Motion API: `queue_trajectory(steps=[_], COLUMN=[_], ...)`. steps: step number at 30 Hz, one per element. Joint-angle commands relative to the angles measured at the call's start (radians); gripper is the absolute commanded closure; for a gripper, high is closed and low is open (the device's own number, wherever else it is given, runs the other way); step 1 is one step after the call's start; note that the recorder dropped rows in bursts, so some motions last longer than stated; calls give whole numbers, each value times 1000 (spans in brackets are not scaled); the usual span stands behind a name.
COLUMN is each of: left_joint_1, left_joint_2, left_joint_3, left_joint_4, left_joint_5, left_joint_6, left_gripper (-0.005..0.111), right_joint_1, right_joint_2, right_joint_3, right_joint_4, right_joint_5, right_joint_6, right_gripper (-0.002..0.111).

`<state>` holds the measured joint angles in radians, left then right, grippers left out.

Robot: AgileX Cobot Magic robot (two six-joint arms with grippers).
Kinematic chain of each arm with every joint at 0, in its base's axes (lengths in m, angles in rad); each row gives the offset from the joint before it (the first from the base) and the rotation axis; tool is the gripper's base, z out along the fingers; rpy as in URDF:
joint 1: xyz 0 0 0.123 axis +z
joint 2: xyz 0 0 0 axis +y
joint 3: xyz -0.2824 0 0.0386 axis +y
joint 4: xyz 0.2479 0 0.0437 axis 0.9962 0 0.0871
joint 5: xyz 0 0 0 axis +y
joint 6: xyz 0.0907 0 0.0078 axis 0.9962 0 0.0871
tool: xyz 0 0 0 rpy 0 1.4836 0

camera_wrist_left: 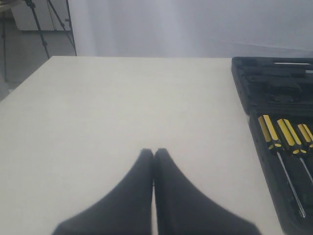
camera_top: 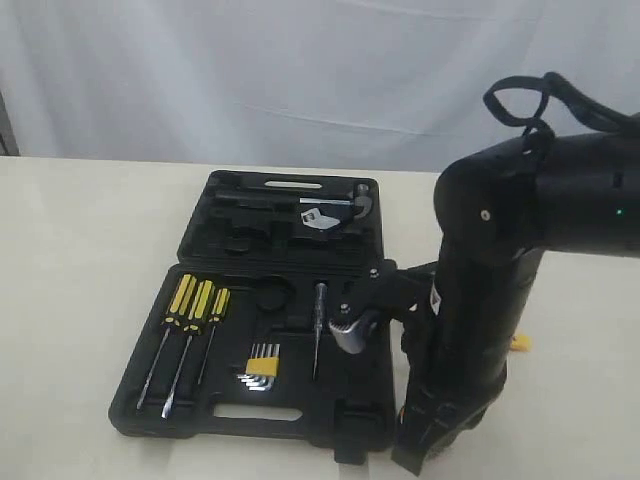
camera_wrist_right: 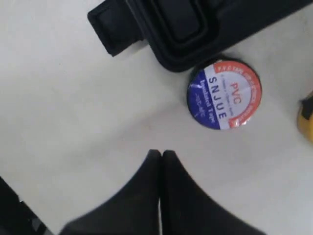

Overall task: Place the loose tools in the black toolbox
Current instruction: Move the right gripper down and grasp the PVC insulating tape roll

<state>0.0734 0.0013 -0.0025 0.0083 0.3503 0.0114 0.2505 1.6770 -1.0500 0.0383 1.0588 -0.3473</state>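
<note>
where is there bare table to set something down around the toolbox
Widest bare table lies left of the black toolbox, out to the table's edge; almost no bare table lies behind its lid. The right side is crowded: the right arm stands there, with the black tape roll beside the case.

All views share toolbox (camera_top: pixel 225 195) (wrists nearer).

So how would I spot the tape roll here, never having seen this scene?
Find the big black toolbox open on the pale table. Close by its outer edge, in the right wrist view, the tape roll lies flat. It alone is a round disc with a blue, white and red label reading PVC SNJUE; its neighbour is plain yellow.
</note>
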Motion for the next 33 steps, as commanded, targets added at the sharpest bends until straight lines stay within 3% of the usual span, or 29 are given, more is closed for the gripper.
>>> queue_trajectory(steps=[1, 7, 16, 17, 21, 22, 33], left_joint_1=[-5, -5, -5, -5, -5, -5, -5], left_joint_2=[-1, -1, -1, -1, -1, -1, -1], left_joint_3=[3, 3, 3, 3, 3, 3, 3], left_joint_4=[-8, -8, -8, -8, -8, -8, -8], left_joint_5=[-8, -8, -8, -8, -8, -8, -8], left_joint_6=[-4, -4, -4, -4, -4, -4, -4], left_gripper=[107, 107, 107, 107, 107, 107, 107], right_joint_1=[-2, -57, -117, -117, -117, -117, -117], right_joint_2=[1, 18, 20, 20, 29, 31, 69], right_joint_3=[-7, -7, -7, -7, -7, -7, -7], right_joint_4=[14, 95, 124, 124, 124, 124, 110], right_joint_5=[-81, -160, -139, -122, -83, -83, -93], right_joint_6=[-136, -433, -432, -432, -431, -431, -505], right_gripper=[109, 109, 106, 101, 42, 37, 36])
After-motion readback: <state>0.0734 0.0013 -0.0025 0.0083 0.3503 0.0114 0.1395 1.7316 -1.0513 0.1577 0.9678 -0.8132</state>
